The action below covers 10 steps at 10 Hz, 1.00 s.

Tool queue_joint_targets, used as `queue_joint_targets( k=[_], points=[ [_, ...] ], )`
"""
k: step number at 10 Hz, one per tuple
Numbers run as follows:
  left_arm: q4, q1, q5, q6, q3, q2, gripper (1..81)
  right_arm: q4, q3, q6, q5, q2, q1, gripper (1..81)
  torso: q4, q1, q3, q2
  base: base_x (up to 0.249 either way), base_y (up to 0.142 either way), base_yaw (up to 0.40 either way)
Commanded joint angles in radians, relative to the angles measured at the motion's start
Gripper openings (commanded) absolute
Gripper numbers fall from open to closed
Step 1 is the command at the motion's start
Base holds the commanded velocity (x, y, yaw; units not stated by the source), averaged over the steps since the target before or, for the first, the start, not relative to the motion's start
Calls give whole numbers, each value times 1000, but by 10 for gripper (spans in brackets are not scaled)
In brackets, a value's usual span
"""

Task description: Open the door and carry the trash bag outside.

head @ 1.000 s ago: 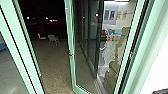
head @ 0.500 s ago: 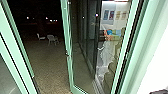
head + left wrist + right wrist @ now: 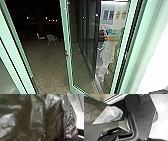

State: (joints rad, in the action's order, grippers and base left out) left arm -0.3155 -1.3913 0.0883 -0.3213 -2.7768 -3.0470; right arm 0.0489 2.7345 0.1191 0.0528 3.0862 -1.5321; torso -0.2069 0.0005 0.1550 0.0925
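The trash bag [image 3: 37, 117], which is dark, shiny and wrinkled, is very near to the left wrist camera. About the left gripper and the right gripper, I cannot tell if they are wide, narrow or holding something. Farther, the glass door [image 3: 68, 67] with green frame stands open. Beyond it, white chairs [image 3: 52, 38] are on the yard [image 3: 47, 62], under darkness.
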Motion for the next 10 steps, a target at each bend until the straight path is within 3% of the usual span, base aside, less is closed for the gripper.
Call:
queue_joint_targets(
  k=[1,10],
  points=[
    [4,56,65,-9,-1,2,10,-8,-6,-4,-54,5,39,811,0,0,0,0,0,0,0],
    [3,62,64,-7,-1,5,10,-8,-6,-4,-54,7,39,811,0,0,0,0,0,0,0]
  ],
)
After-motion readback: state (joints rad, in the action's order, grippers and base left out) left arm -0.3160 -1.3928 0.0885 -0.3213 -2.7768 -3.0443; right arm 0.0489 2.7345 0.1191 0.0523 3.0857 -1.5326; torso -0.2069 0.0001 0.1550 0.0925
